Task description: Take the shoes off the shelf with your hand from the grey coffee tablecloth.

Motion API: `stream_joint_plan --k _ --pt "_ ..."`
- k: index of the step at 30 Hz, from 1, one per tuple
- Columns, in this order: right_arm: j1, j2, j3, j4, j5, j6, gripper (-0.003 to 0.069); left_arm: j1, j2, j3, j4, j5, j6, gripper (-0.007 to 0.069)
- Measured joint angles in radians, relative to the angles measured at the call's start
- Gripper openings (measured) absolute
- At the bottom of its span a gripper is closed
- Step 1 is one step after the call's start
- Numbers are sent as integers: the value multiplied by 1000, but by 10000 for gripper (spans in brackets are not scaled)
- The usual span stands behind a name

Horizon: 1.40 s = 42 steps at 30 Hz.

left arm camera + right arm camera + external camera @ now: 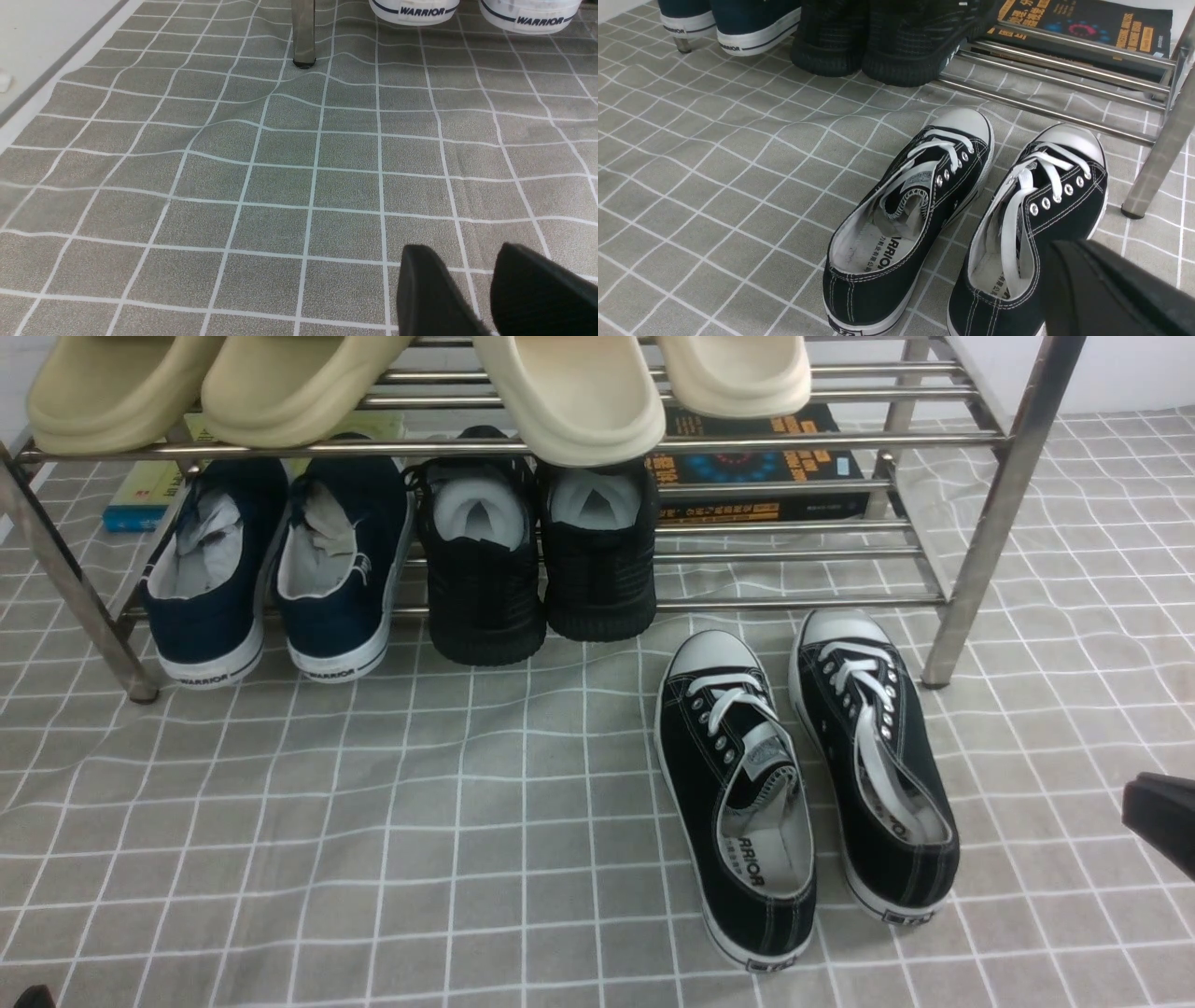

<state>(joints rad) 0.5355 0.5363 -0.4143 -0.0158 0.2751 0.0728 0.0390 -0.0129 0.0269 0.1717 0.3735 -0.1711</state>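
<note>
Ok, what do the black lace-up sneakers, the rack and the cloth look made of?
The black sneakers: likely matte canvas, going by the visible stitching and metal eyelets, with smooth white toe caps, probably rubber. The rack: polished metal tubing that reflects light. The tablecloth: grey gridded cloth that wrinkles softly, exact fabric unclear.

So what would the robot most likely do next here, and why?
Probably nothing more than pull its right gripper back. The black canvas shoes already sit side by side on the grey cloth, in front of the rack and off its bars. The gripper holds nothing. Only navy and black mesh pairs remain on the lower bars.
</note>
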Motion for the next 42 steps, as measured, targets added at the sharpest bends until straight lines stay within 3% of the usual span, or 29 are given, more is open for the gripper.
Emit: stream_joint_plan --k 9,17,24,42 --pt "-43 -104 129 1 -8 -21 3 0 0 0 0 1 0 239" --pt "-370 -365 327 59 1 -30 14 0 0 0 1 1 0 239" --pt "-530 -524 424 64 4 -30 15 0 0 0 1 1 0 239" --pt "-514 -547 429 56 112 -30 35 0 0 0 4 2 0 239"
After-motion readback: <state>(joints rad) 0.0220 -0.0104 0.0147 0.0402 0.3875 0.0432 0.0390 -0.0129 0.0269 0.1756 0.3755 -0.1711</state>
